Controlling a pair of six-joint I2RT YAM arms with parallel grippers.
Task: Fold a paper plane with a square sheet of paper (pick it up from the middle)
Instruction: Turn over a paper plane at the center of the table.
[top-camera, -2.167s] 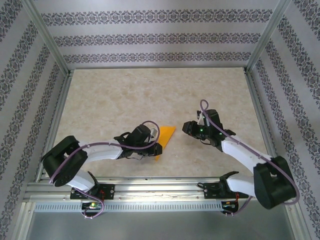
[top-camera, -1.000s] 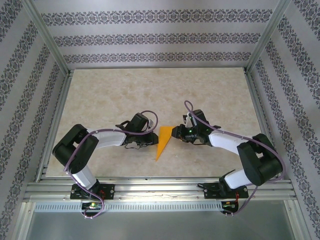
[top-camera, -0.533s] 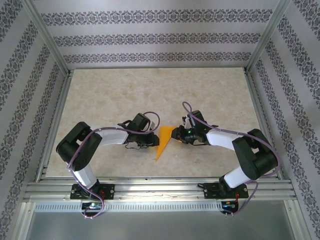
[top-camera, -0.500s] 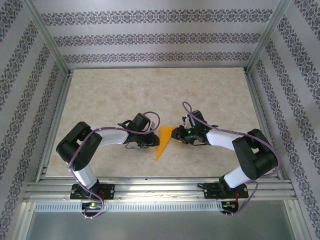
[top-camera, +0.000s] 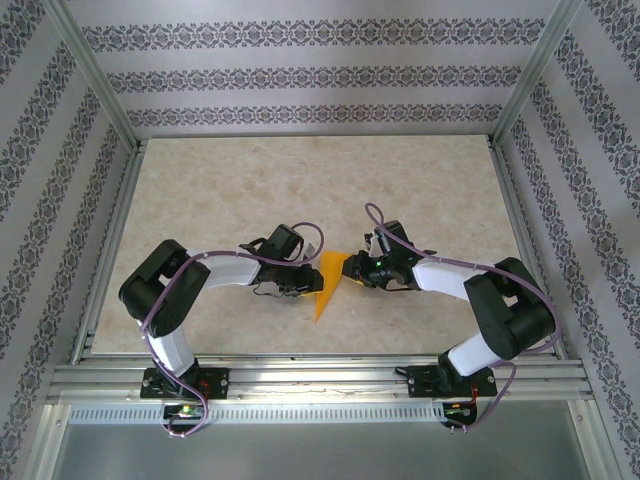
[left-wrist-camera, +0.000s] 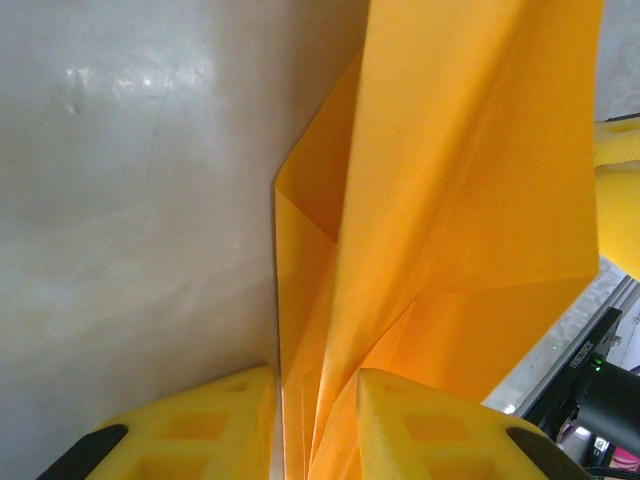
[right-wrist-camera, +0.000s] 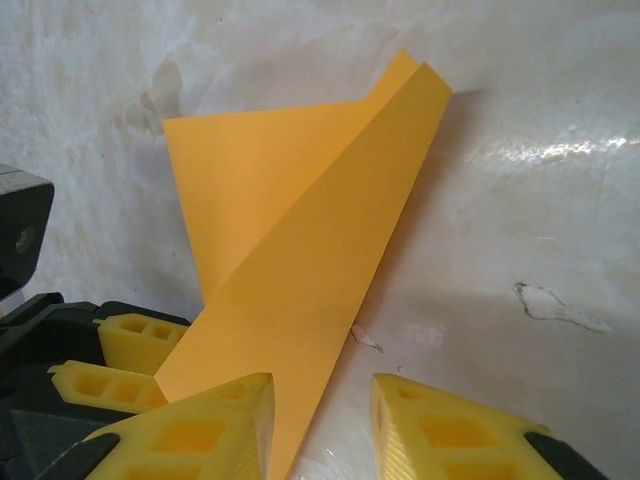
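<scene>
Since the earliest overhead frame the right gripper (top-camera: 352, 270) has travelled left across the table (top-camera: 250, 190), from well clear of the paper to the wide end of it, while the left gripper (top-camera: 303, 287) has kept its station on the paper's left flank. The paper plane (top-camera: 328, 285), so far a tapering orange wedge, lies just below the centre of the overhead frame. Its long axis runs from a broad end at upper right down to a point at lower left. We judge the coming fold to turn on this arrangement: the left arm meets the wedge broadside at mid-length, and the right arm meets it end-on at the broad end, so both arms are at the paper. In the left wrist view the folded layers of the paper plane (left-wrist-camera: 450, 180) rise out of the narrow gap of the left gripper (left-wrist-camera: 315, 380). The layers fill that gap, but we cannot tell whether they are pinched or merely straddled. In the right wrist view the right gripper (right-wrist-camera: 320, 395) stands partly open over the paper's edge. The paper plane (right-wrist-camera: 300, 230) slants down to its left finger (right-wrist-camera: 215, 415), unclamped
</scene>
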